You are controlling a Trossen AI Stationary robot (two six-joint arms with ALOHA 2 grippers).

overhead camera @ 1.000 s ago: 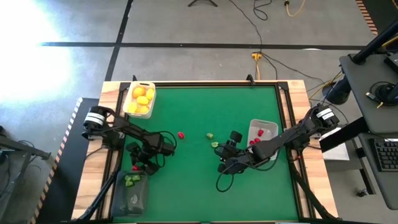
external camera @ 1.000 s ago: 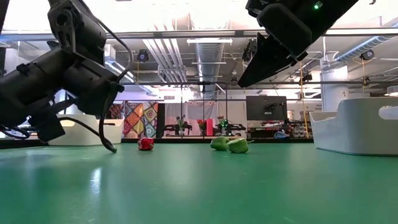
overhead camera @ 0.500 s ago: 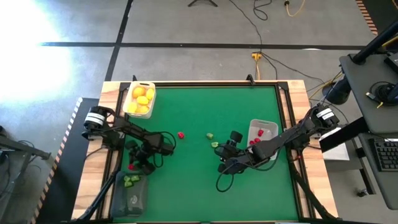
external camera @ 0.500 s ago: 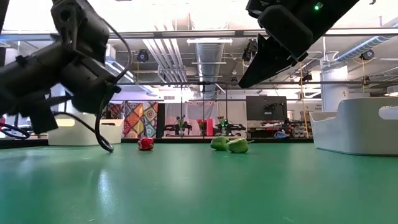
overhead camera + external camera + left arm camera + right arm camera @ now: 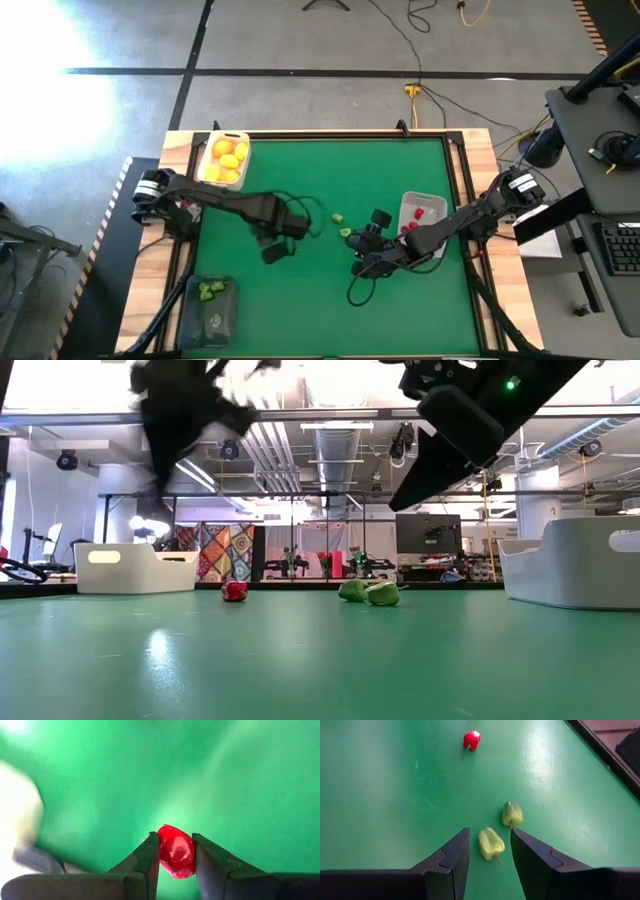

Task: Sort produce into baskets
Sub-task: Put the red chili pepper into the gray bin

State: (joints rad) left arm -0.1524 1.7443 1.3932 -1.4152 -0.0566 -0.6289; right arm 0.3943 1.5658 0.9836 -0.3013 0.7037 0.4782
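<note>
A green table (image 5: pixel 320 290) holds three baskets. The white basket (image 5: pixel 224 158) sits at the far left corner with about five yellow fruits (image 5: pixel 228 160) in it, as far as the high view shows. The pale basket (image 5: pixel 421 218) stands toward the right side and holds about three red pieces (image 5: pixel 419 214). The dark basket (image 5: pixel 209 312) is at the near left corner, with two or three green pieces (image 5: pixel 210 290) at its far end.

Two dark arms reach in from the sides. The left gripper (image 5: pixel 175 865) is stretched toward the middle of the table, its fingers clamped on one red piece (image 5: pixel 175 850), lifted off the surface. The right gripper (image 5: pixel 490 851) hovers near the centre, just left of the pale basket; its fingers stand apart on either side of one green pepper (image 5: pixel 491 843) lying on the table, not touching it. A second green pepper (image 5: pixel 512 813) lies just beyond it. One loose red pepper (image 5: pixel 471 739) lies farther to the left.
</note>
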